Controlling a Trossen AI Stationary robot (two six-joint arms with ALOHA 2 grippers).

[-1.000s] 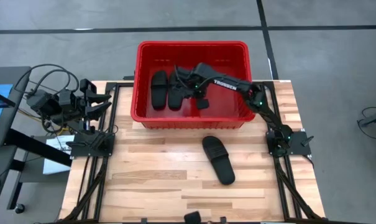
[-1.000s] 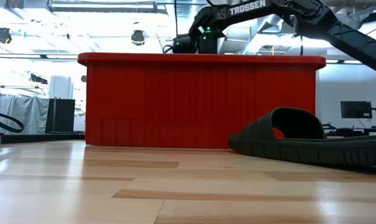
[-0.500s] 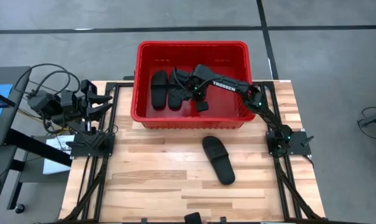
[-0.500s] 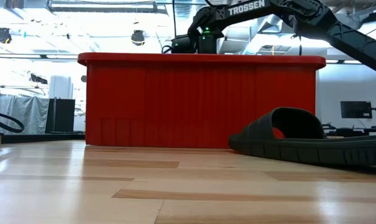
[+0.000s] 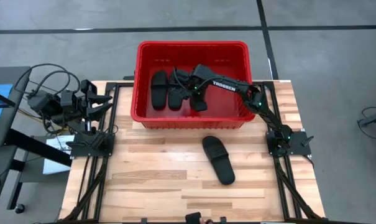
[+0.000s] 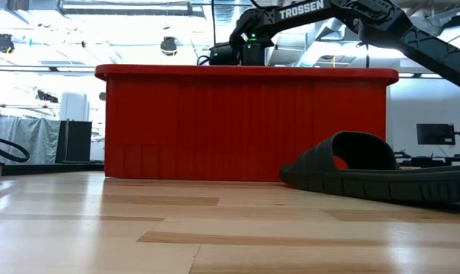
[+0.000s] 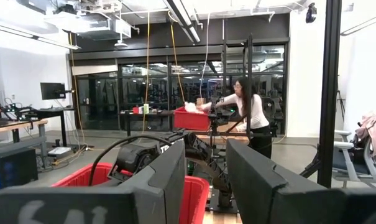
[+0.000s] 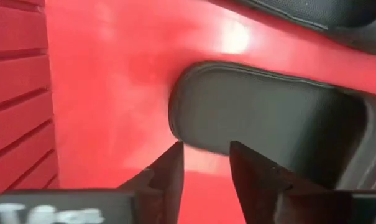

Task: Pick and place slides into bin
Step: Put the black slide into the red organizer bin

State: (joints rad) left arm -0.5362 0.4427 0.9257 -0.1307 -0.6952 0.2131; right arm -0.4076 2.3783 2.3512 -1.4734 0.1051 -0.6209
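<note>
At the left edge of the wooden table [image 5: 163, 180], the left gripper [image 5: 100, 102] waits well apart from the work; its two fingers [image 7: 169, 180] stand apart with a clear gap and hold nothing. To its right, at the far side of the table, stands the red bin [image 5: 191, 48]. Inside it two black slides [image 5: 158, 89] lie side by side near the left wall, and a third slide [image 8: 262, 115] lies just beside them on the red floor. The right gripper [image 5: 195, 93] reaches into the bin above this third slide; its fingers [image 8: 169, 174] are parted by a narrow gap, with the end of the sole showing between them, and I cannot tell if they touch it. The fourth slide [image 5: 217, 159] lies on the table, in front of the bin.
</note>
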